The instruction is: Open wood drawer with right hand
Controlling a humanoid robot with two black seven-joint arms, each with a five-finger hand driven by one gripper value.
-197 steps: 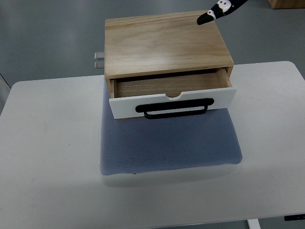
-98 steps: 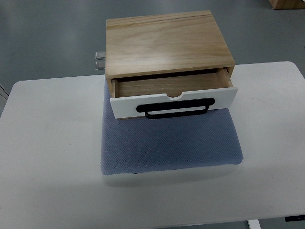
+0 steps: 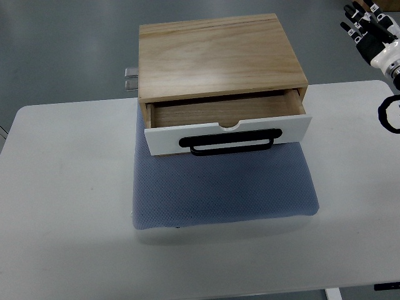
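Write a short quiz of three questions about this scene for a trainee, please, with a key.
1. True or false: the drawer is partly open.
2. What does the box stand on? A) bare table B) blue mat C) tray
3. Fill in: the right hand is at the top ____ corner of the picture.

Key:
1. True; its white front with the black handle stands out from the box.
2. B, the mat on the table.
3. Right, away from the handle, holding nothing.

No readable text, label, brand, number or sign shows anywhere: the wood drawer [image 3: 226, 128] and the desk [image 3: 62, 206] are unmarked.
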